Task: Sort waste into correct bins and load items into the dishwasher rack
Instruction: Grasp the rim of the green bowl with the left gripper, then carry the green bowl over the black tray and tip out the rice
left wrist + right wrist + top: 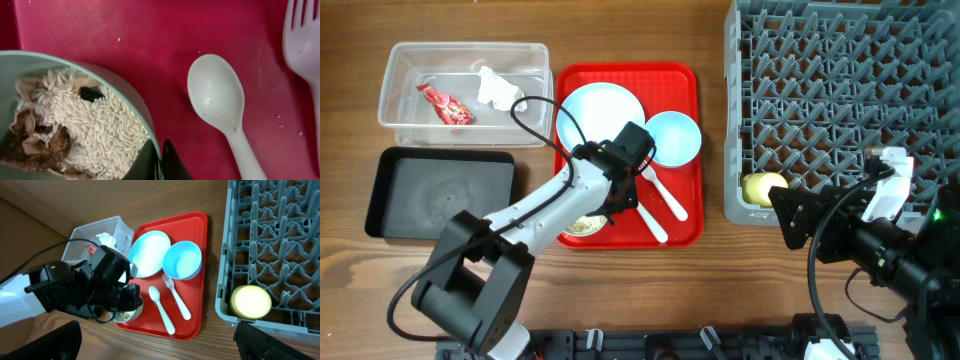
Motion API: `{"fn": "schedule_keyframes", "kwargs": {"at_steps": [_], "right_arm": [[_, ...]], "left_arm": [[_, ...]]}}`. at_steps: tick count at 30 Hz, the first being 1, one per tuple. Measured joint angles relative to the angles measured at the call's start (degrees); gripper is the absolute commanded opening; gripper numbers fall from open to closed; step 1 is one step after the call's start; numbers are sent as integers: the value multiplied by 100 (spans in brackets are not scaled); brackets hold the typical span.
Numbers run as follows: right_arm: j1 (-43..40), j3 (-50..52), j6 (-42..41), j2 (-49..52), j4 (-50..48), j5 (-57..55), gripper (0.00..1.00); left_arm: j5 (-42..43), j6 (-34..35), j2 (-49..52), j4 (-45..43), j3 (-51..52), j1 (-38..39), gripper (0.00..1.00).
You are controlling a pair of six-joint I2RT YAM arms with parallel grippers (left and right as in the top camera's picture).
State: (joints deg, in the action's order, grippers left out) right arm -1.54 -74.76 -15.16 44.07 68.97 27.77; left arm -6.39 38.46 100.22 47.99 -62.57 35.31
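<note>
Scrap-dumping step: left end effector [160,162] clamped on the pale green bowl [127,92] rim; next, probably carry it left to the black tray [440,190].

Furniture: we see one wooden table [700,290], mid-brown, spread beneath everything in the overhead and right wrist views.
Surface: its grain runs left to right as we look down from overhead, with darker streaks through the wood and a smooth, dull finish.
Light: even and soft, and we note only faint, short shadows on the wood.
Room: the tabletop runs out to the picture edges, so we cannot tell what surrounds it.
</note>
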Motion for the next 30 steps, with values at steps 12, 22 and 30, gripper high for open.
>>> {"fn": "schedule_keyframes", "kwargs": {"at_steps": [12, 22, 30], "right_arm": [[0, 0, 0, 0, -20, -17, 100], [0, 0, 0, 0, 4, -22, 100], [0, 0, 0, 0, 4, -24, 100]], "left_arm": [[160, -487, -769, 1797, -1325, -452, 4], [2328, -2061, -1338, 2063, -1539, -3401, 4], [4817, -3689, -824, 2055, -1084, -5912, 4]]}}
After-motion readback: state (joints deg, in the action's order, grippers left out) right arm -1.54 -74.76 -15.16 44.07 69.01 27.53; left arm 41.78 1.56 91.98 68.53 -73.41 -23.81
